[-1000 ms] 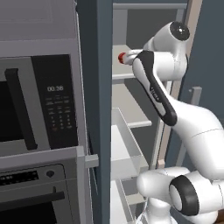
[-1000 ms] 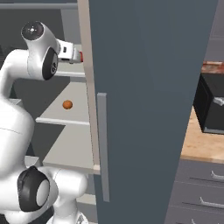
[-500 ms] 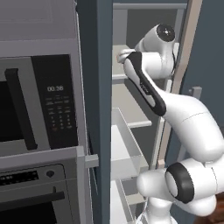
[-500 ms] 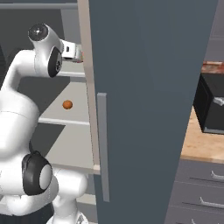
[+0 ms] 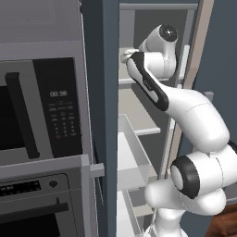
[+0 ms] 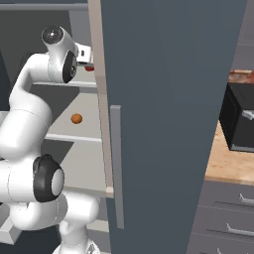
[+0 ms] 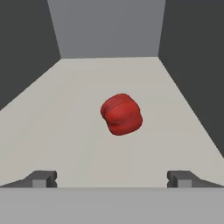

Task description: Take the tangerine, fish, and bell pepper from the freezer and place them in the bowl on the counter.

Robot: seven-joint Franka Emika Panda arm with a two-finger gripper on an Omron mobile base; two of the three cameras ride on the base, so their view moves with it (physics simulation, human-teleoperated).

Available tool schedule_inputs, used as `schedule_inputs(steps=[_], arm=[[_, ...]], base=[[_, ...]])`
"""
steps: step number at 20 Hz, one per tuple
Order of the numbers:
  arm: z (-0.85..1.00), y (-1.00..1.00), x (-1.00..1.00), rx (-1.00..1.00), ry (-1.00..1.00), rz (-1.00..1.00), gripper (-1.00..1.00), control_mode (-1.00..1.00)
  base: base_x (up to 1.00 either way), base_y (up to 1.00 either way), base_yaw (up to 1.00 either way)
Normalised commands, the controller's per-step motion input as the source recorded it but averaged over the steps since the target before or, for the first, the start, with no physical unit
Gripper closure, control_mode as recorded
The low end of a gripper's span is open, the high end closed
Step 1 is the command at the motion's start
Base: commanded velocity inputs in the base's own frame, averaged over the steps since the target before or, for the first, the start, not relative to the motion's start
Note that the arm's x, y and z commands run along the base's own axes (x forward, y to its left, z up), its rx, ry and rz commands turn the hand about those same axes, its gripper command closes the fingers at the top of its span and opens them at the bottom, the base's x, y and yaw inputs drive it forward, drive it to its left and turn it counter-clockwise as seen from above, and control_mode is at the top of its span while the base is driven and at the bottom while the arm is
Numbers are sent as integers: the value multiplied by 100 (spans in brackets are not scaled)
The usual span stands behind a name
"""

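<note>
Pincer [image 7: 112,179] spread wide, empty, before bell pepper [image 7: 121,114] on freezer shelf [image 7: 65,131]; tangerine [image 6: 76,118] one shelf lower.

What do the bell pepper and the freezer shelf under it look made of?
Bell pepper: glossy red, waxy-looking skin with soft lobes and faint highlights, like real produce.
Freezer shelf: flat pale grey, matte, no reflections or grain, likely painted metal or plastic; the render leaves that open.
Gripper: fingertips spread wide, short of the pepper.

Freezer [image 6: 163,99] door hides most of bell pepper [image 6: 90,68] in right base view.
</note>
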Motion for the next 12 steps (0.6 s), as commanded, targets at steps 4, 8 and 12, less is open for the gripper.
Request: schedule_inputs(steps=[4,8,12], arm=[[-7,0,35,0,0,0,-100,-100],[-14,0,31,0,0,0,-100,-100],[-22,0,31,0,0,0,-100,-100]], base=[[0,0,0],[0,0,0],[0,0,0]])
